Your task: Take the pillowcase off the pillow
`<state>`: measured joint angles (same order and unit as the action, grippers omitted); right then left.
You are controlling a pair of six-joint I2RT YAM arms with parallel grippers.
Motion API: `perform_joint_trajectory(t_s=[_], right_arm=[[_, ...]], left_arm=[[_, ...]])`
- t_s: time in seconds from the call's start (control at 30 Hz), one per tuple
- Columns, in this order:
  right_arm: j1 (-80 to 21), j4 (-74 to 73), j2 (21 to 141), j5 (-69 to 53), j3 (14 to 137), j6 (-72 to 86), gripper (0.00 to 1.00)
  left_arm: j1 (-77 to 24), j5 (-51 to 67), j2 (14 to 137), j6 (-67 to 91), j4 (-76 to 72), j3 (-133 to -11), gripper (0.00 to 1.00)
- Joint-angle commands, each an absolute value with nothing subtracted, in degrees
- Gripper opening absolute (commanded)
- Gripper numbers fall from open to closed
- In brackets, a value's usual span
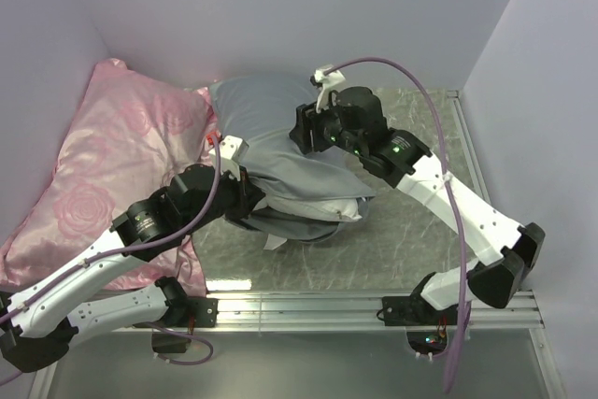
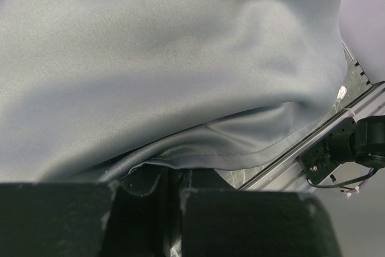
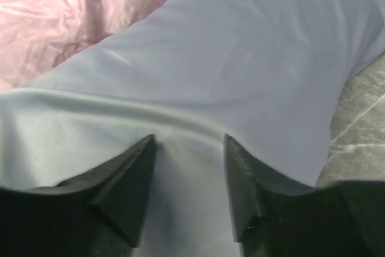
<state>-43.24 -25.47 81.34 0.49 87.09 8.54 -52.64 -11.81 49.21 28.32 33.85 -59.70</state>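
Observation:
The grey-blue pillowcase [image 1: 266,133] lies in the middle of the table, bunched toward its near end. A strip of the white pillow [image 1: 329,208] shows out of its near right opening. My left gripper [image 1: 250,195] is at the near hem. In the left wrist view its fingers [image 2: 207,209] stand almost together with their tips under the stitched hem of the pillowcase [image 2: 240,148]. My right gripper [image 1: 304,133] is open on top of the pillowcase [image 3: 240,58]. Its fingertips [image 3: 147,148] press into the fabric, with a soft ridge of it between them.
A pink rose-patterned satin pillow [image 1: 103,165] lies at the left against the wall, touching the pillowcase; it also shows in the right wrist view [image 3: 66,16]. Grey marble tabletop [image 1: 392,249] shows at the right and near side. A metal rail [image 1: 308,306] runs along the near edge.

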Motion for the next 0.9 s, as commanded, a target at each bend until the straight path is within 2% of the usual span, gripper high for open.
perform_joint_trajectory(t_s=[0.0,0.2,0.33,0.57,0.77,0.8,0.87], right_arm=[[-43.42,-23.47,75.86,-2.19,85.44,8.70,0.64],[-42.89,-18.83,67.95,-9.82,76.23,7.82,0.73],[-42.89,-17.40,63.38,-14.23,72.26,6.51,0.75],[-43.15,-20.56,65.56,-13.98,72.51,4.57,0.74],[-43.51,-20.83,67.06,-13.71,74.27,3.87,0.63],[-43.51,-20.92,67.06,-13.45,74.88,3.95,0.47],[-43.59,-21.27,67.67,-11.70,75.67,4.22,0.30]], left_arm=[[-52.56,-11.25,48.16,30.15,31.29,-60.38,0.00],[-52.56,-11.07,48.16,30.41,31.03,-60.38,0.01],[-52.56,-11.34,48.25,30.24,31.64,-60.73,0.01],[-52.65,-11.43,48.25,30.15,31.47,-60.91,0.01],[-52.56,-11.16,48.78,30.32,31.03,-60.73,0.00],[-52.56,-10.99,48.78,30.32,30.85,-60.56,0.01],[-52.65,-10.81,48.78,30.41,30.68,-60.12,0.01]])
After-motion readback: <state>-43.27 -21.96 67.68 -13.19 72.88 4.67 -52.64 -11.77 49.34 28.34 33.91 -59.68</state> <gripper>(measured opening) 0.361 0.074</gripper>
